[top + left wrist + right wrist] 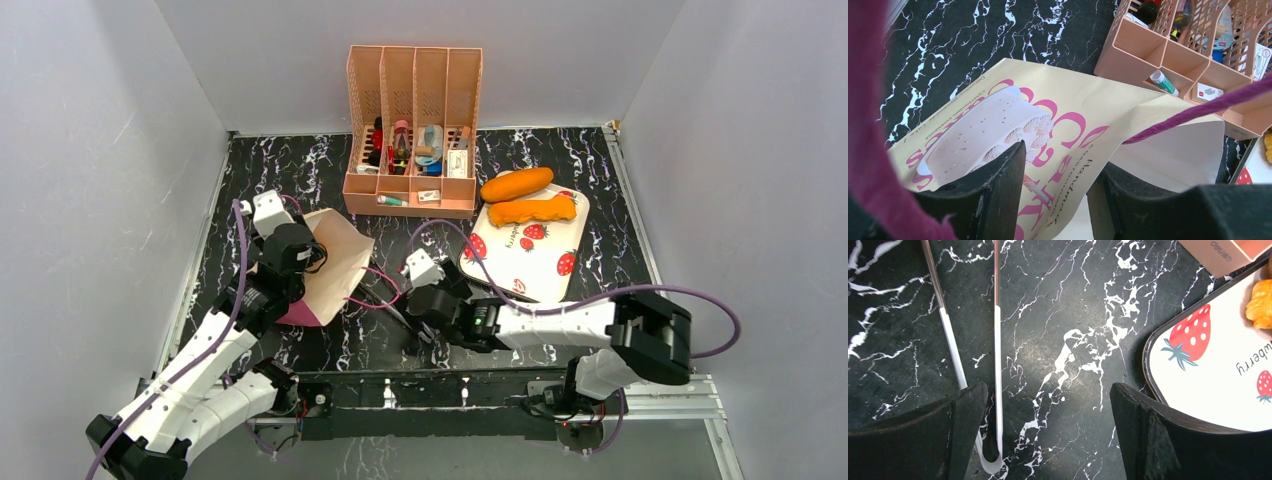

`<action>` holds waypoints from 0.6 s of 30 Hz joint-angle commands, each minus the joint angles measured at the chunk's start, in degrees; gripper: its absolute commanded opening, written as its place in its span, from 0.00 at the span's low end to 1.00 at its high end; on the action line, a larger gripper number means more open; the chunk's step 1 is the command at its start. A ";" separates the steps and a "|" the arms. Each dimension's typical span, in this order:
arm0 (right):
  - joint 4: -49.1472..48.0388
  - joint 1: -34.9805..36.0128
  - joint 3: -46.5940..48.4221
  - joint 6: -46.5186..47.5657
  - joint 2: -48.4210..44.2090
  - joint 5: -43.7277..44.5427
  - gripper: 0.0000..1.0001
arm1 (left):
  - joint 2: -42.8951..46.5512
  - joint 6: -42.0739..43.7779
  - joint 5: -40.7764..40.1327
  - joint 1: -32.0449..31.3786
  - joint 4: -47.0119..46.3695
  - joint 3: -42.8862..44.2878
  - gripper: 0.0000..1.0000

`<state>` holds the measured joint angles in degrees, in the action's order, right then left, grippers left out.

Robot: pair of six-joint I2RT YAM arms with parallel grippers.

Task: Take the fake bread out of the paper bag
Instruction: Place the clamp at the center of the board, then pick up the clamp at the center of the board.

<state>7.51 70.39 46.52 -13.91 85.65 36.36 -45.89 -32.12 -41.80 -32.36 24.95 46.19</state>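
Note:
The paper bag (pixel 338 262) stands on the left of the table, its "Cakes" face (pixel 998 120) to the left and its mouth up. My left gripper (pixel 1063 160) stands astride the bag's front wall, one finger (pixel 998 190) over the print and the other inside the mouth, the jaws apart. Two pieces of fake bread, a smooth oval roll (pixel 517 184) and a knobbly stick (pixel 532 210), rest on the strawberry tray (pixel 535 265). My right gripper (pixel 1048 430) hangs open over bare table beside the tray (pixel 1208 385), holding nothing. The bag's inside is partly in view.
White-tipped metal tongs (pixel 996 365) lie on the table by my right gripper's left finger (pixel 960 430). A peach plastic organiser (pixel 412 135) with small items stands at the back. The bag's pink cord handle (pixel 375 285) trails toward the middle. White walls enclose the table.

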 commanded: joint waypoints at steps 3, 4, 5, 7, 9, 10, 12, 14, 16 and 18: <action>-17.69 0.01 -6.17 -1.48 -6.23 -1.05 0.84 | 0.49 -0.57 -1.32 0.30 1.33 1.05 0.45; -19.53 0.01 -6.71 -1.62 -6.09 -1.43 0.83 | 0.78 -0.72 -1.15 0.30 1.21 0.73 0.46; -21.02 0.01 -7.21 -1.62 -5.88 -2.13 0.83 | 1.22 -0.89 -0.92 0.30 0.97 0.22 0.46; -24.34 0.01 -8.38 -1.31 -5.40 -4.44 0.83 | 1.57 -0.90 -0.53 0.36 0.89 -0.16 0.46; -28.60 0.05 -10.45 -1.08 -4.87 -6.83 0.84 | 1.45 -0.93 -0.63 0.28 1.57 -0.16 0.47; -30.54 0.06 -11.43 -0.72 -4.45 -7.93 0.84 | 1.34 -1.14 -0.75 0.32 2.04 -0.25 0.47; -33.32 0.03 -12.60 0.02 -3.00 -9.34 0.84 | 1.46 -1.56 -0.91 0.31 2.82 -0.50 0.47; -34.46 0.05 -12.81 0.22 -0.80 -10.06 0.84 | 2.01 -1.89 -1.00 0.29 2.91 -1.26 0.47; -35.13 0.09 -12.61 0.16 1.26 -11.32 0.84 | 2.49 -2.24 -1.08 0.31 3.05 -1.73 0.47; -37.04 0.10 -13.22 0.11 2.67 -12.11 0.84 | 2.79 -2.60 -1.21 0.29 3.32 -2.02 0.48</action>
<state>-21.10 70.39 33.85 -14.76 86.15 26.94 -44.42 -33.76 -41.80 -32.36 26.33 44.93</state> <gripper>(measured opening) 0.838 0.473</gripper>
